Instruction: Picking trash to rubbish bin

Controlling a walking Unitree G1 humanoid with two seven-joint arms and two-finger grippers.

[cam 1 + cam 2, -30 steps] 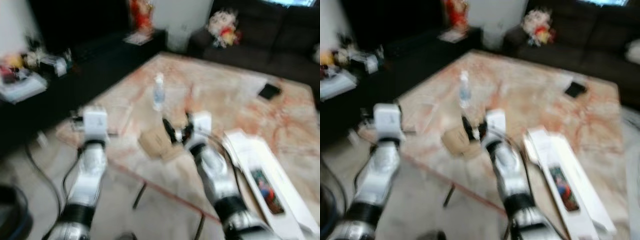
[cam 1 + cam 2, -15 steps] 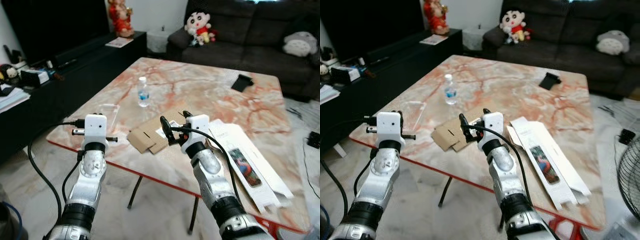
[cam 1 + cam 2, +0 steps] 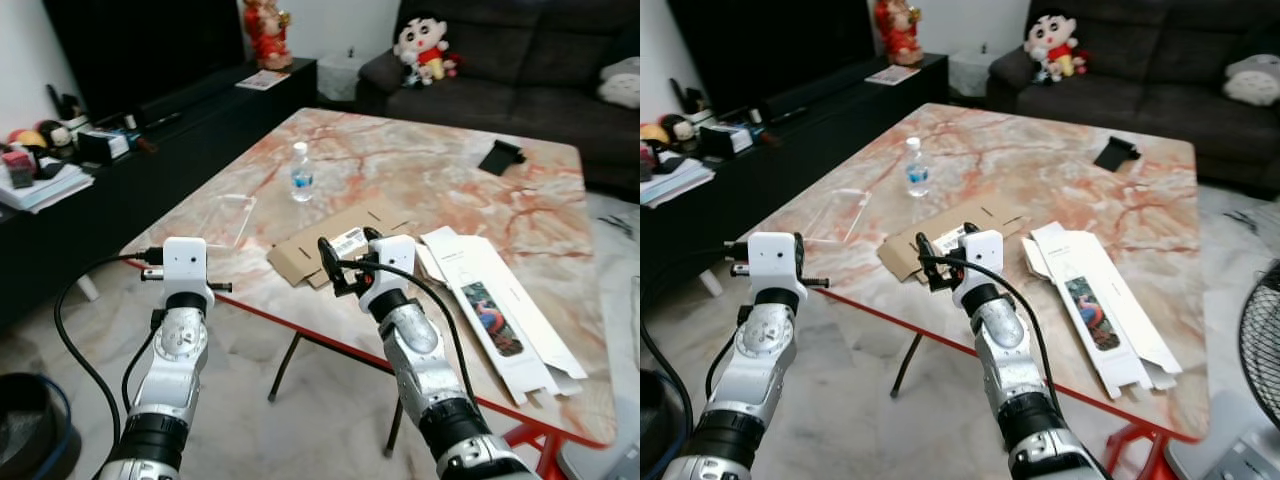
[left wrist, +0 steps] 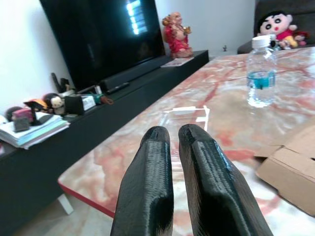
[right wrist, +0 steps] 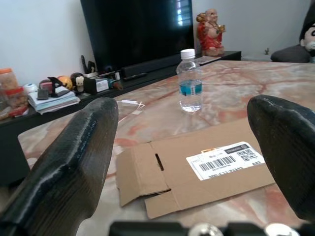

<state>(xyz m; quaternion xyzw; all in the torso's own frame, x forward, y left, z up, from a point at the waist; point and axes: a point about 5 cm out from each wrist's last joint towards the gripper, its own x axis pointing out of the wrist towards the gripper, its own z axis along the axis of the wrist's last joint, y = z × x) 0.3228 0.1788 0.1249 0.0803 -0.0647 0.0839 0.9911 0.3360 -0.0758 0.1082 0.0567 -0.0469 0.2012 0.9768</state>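
Observation:
A flattened brown cardboard box [image 3: 318, 252] with a barcode label lies near the front edge of the marble table [image 3: 430, 185]. My right gripper [image 3: 348, 250] hovers open just before it, its fingers [image 5: 81, 150] spread wide either side of the cardboard [image 5: 197, 169]. A water bottle [image 3: 301, 171] stands upright further back. A long white flattened box [image 3: 495, 305] lies to the right. My left gripper [image 4: 174, 132] is shut and empty, held off the table's front left corner. A dark round bin [image 3: 25, 440] sits on the floor at lower left.
A clear plastic sheet [image 3: 224, 217] lies at the table's left edge, a black object [image 3: 501, 157] at the far right. A low black TV cabinet [image 3: 150, 130] with clutter runs along the left; a dark sofa [image 3: 520, 70] with plush toys is behind.
The view has sharpened from blur and shifted, so the table sits a little farther off. Both arms have moved; the right stays open, the left shut.

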